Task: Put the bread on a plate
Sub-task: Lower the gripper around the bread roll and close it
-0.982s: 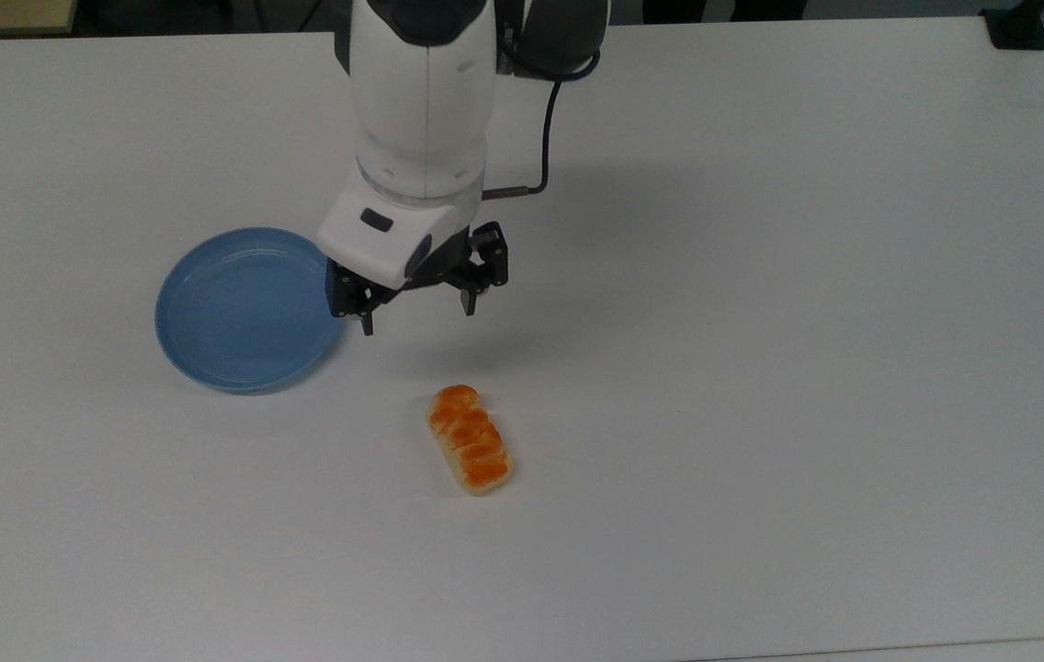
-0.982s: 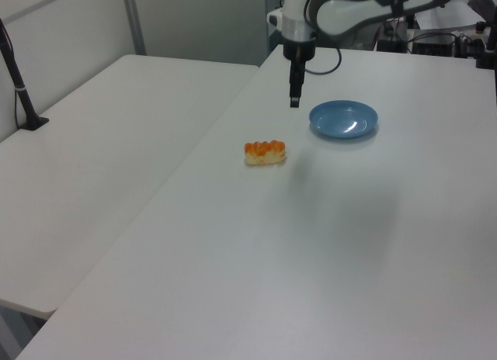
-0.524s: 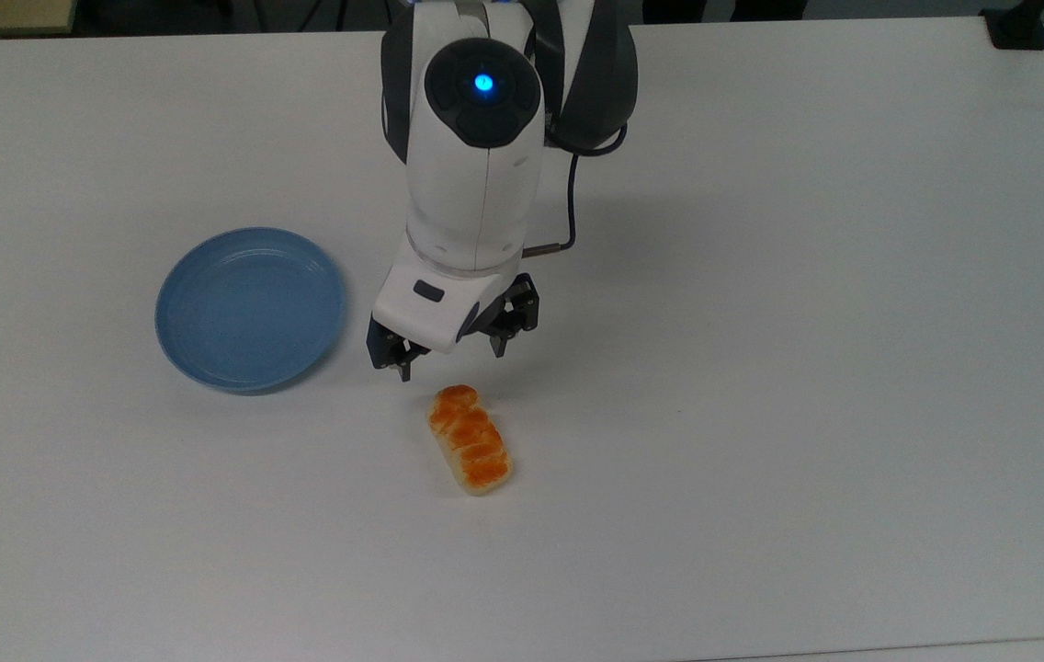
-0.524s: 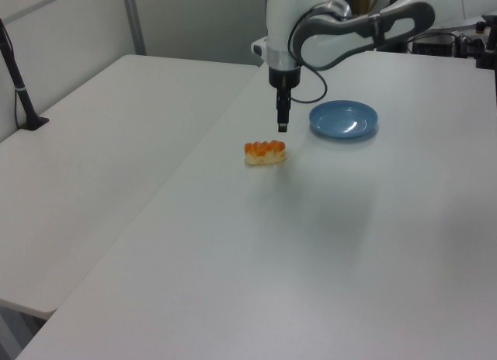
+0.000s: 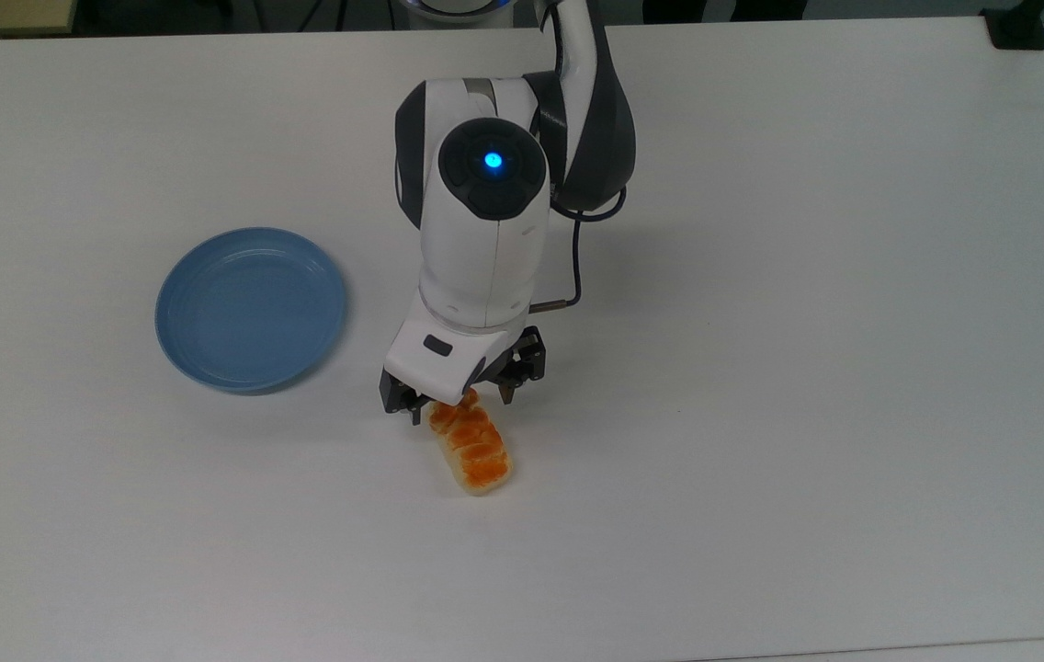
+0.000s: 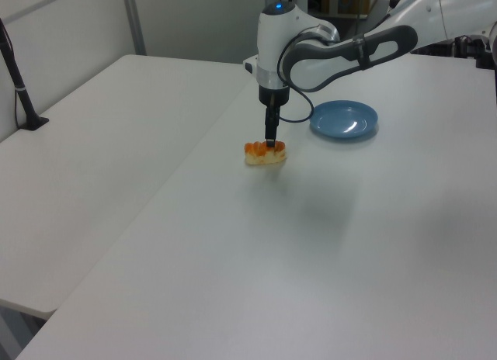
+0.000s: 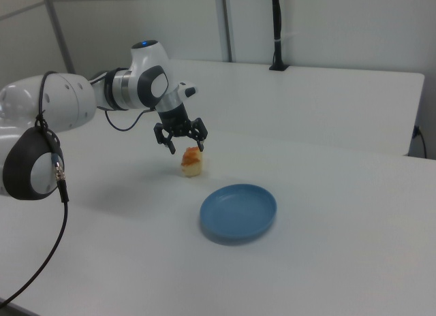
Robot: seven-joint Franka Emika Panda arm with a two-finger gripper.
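Where jaws spread, glossy segmented bread point(image 5: 472, 448) lies.

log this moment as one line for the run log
phase: reaching | tool: open, over one end of bread | bread: on table, not gripped | plate: empty

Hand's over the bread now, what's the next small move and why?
Probably lower the hand a little further so its open fingers straddle the bread, then close. The hand sits above the loaf's near end with one finger on each side, the bread lies flat on the table, and the plate waits empty beside it.
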